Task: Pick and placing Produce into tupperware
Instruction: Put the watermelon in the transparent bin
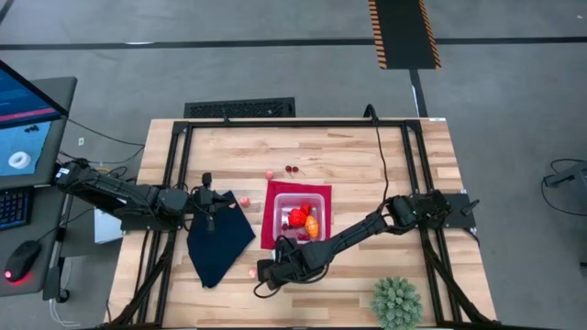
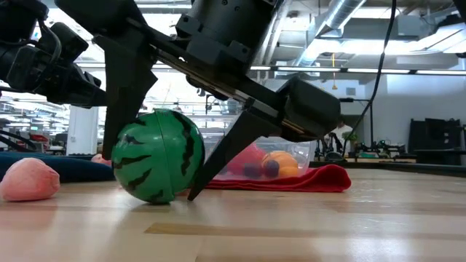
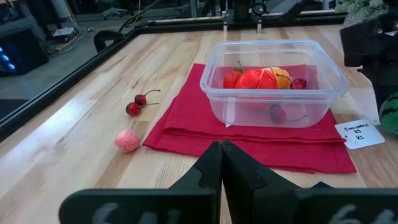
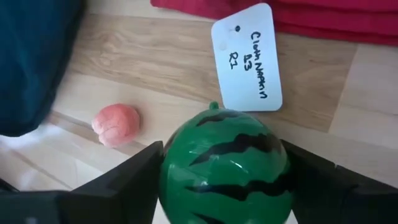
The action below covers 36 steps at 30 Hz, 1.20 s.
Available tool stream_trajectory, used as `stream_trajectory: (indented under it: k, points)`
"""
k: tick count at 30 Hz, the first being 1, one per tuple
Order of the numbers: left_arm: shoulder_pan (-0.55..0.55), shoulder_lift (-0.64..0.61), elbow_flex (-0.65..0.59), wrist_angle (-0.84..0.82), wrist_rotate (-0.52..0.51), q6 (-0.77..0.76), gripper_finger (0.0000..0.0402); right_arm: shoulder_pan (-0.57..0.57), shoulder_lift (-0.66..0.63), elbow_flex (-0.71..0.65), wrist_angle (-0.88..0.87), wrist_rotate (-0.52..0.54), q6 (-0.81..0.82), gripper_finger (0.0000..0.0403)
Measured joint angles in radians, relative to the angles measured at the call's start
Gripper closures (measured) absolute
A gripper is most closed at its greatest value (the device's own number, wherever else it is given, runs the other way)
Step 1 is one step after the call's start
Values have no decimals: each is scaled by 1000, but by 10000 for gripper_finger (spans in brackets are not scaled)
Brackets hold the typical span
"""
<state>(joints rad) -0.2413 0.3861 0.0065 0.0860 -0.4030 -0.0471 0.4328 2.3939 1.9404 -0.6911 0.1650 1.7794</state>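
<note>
A green striped ball (image 4: 225,168) rests on the bare wood near the table's front edge, and my right gripper (image 2: 149,178) is part open around it. The clear tupperware (image 3: 273,46) stands on a red mat (image 3: 186,118) and holds red and orange produce (image 3: 258,79). Loose pieces lie on the wood: one pink piece (image 4: 116,124) beside the ball, two more pink ones (image 3: 127,140), and two cherries (image 3: 138,102). My left gripper (image 3: 222,155) is shut and holds nothing; it hangs over a navy cloth (image 1: 218,240) at the left. My right gripper has the green striped ball between its two fingers, one finger (image 4: 134,171) on each of two opposite sides (image 4: 171,168). The fingers slant down from above. The ball's underside (image 2: 154,198) rests on the table.
A white paper tag (image 4: 245,59) lies by the red mat's near edge, close to the ball. A spiky green plant ball (image 1: 397,302) sits at the front right. A black frame (image 1: 174,183) runs along the table's sides.
</note>
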Motion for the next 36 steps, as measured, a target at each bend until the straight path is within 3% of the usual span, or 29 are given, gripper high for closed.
stream_trajectory:
  k: [4, 11, 20, 30, 36]
  points:
    - [0, 0, 0, 0, 0, 0, 402, 0, 0, 1, 0, -1, 0, 97]
    - [0, 0, 0, 0, 0, 0, 401, 4, 1, 1, 5, -3, 0, 60]
    - [0, 0, 0, 0, 0, 0, 401, 15, 4, 51, -27, -12, 0, 96]
    - [0, 0, 0, 0, 0, 0, 401, 38, 3, 148, -150, 27, -7, 86]
    - [0, 0, 0, 0, 0, 0, 401, 60, 2, 208, -267, 113, 18, 89]
